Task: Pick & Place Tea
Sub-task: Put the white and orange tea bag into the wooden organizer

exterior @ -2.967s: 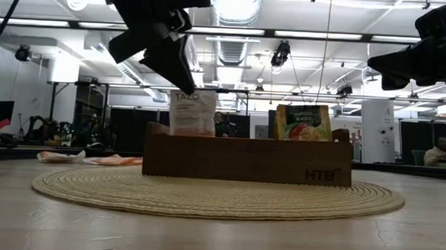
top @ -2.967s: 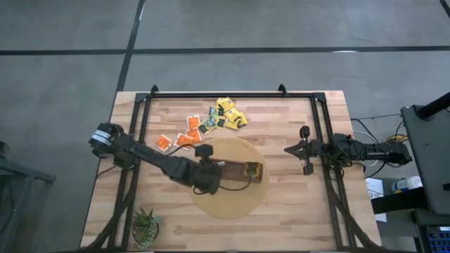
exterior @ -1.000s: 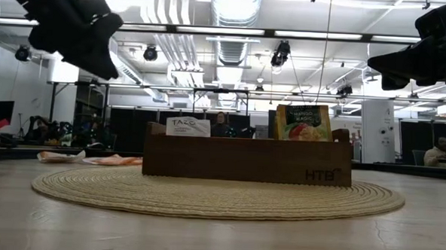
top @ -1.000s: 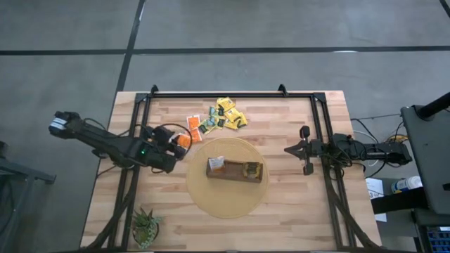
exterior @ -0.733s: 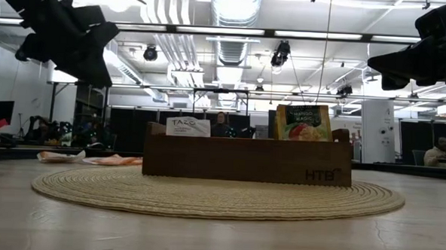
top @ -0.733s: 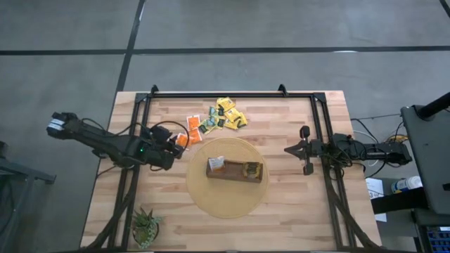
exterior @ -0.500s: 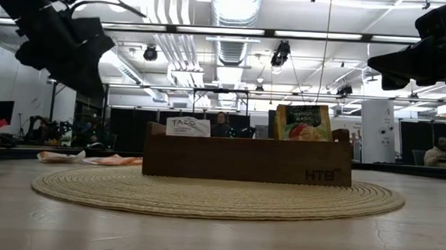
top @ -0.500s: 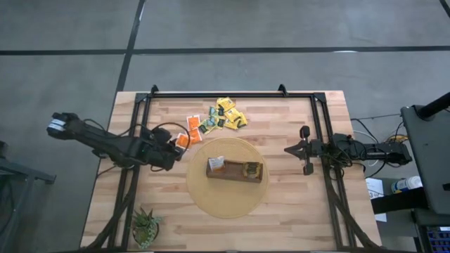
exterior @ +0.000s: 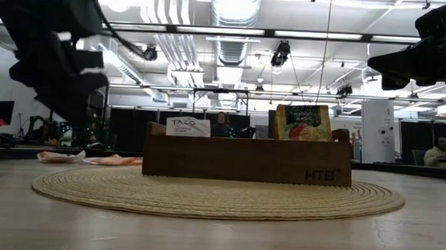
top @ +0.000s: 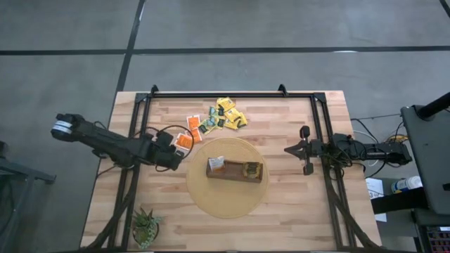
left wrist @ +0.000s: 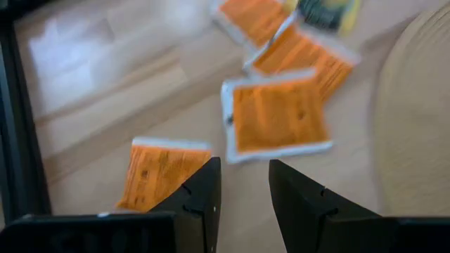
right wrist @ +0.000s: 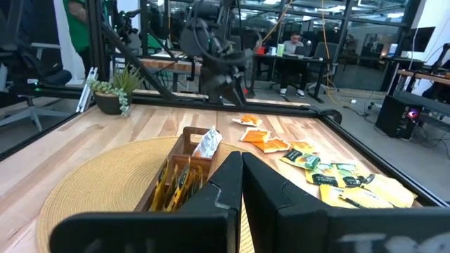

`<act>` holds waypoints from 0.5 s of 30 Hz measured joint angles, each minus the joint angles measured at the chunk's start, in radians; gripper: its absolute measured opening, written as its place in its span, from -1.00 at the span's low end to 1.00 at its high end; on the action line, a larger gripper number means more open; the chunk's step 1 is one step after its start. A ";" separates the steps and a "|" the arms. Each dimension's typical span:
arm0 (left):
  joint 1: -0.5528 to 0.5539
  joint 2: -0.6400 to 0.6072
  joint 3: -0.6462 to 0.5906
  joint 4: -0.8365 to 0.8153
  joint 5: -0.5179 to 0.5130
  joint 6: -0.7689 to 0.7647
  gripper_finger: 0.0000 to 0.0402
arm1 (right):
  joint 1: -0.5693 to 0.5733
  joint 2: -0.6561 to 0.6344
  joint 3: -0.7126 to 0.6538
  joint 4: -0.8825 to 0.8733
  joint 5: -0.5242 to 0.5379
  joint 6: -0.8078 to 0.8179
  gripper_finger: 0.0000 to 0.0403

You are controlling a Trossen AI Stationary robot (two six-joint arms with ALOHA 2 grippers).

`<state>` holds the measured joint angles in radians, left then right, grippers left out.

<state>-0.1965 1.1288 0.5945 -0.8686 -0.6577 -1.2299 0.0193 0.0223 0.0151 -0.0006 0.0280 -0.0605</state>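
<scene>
Left wrist view: open left claw (left wrist: 242, 186) above orange sachets (left wrist: 280, 121).

We find a large open-plan robotics lab or industrial workspace. The low view shows an exposed ceiling with ductwork (exterior: 230, 42), hanging cables and strip lights (exterior: 287, 33), and dark glazed partitions at the back. The floor (top: 63, 42) seen from above is bare grey concrete with dark seams. The butcher-block table (top: 281, 218) carries a black metal frame (top: 232, 93) — a fixed test rig rather than furniture. In the right wrist view we note desks with monitors (right wrist: 330, 60), a seated person (right wrist: 294, 43) at one of them, office chairs (right wrist: 35, 77) and equipment under the benches (right wrist: 397, 112) — further workstations. Cabling (top: 376, 137) trails off the table's right edge toward a grey equipment cart (top: 429, 161).
</scene>
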 joint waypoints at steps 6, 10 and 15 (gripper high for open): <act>0.072 0.045 -0.038 -0.003 0.057 -0.001 -0.43 | 0.000 0.000 0.000 0.000 0.000 0.000 -0.96; 0.125 0.066 -0.046 0.000 0.092 0.006 -0.43 | 0.000 0.000 0.000 0.000 0.000 0.000 -0.96; 0.144 0.112 -0.046 0.050 0.141 0.066 -0.43 | 0.000 0.000 0.000 0.000 0.000 0.000 -0.96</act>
<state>-0.0521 1.2404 0.5488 -0.8190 -0.5170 -1.1641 0.0193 0.0227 0.0151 -0.0010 0.0280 -0.0601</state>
